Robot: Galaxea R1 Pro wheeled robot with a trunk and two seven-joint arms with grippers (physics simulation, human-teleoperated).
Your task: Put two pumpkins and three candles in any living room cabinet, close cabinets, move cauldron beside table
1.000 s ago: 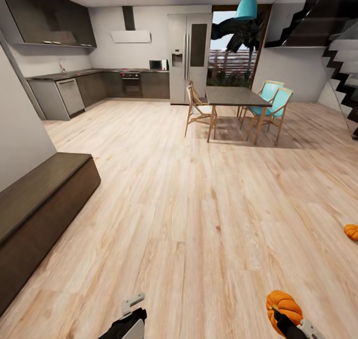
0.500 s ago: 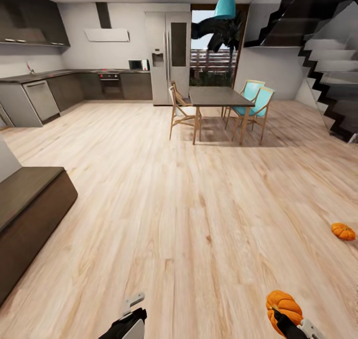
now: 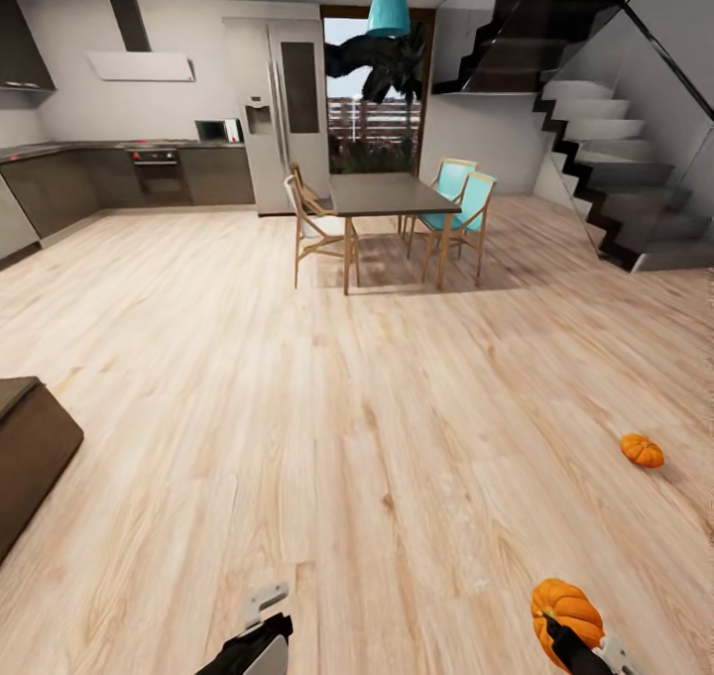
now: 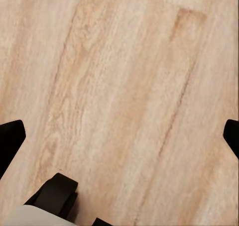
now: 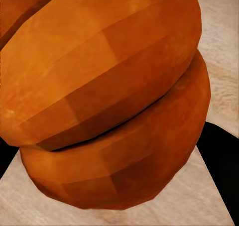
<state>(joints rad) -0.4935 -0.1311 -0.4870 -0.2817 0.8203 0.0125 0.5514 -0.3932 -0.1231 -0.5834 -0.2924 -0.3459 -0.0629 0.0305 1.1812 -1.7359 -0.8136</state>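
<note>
Apparently right fingers (image 3: 587, 645) grip a pumpkin (image 3: 565, 611); left fingers (image 4: 10, 139) spread apart over floor (image 3: 377, 407).

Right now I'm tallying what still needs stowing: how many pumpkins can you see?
2. One pumpkin is held in the right gripper at the head view's lower right; the other pumpkin lies on the floor further right. Others may be out of view.

black arms, pale grey claw (image 3: 260, 602) brackets — matte

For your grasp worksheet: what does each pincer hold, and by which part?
The right pincer holds a pumpkin by its ribbed side. The left pincer is open, holding nothing.
</note>
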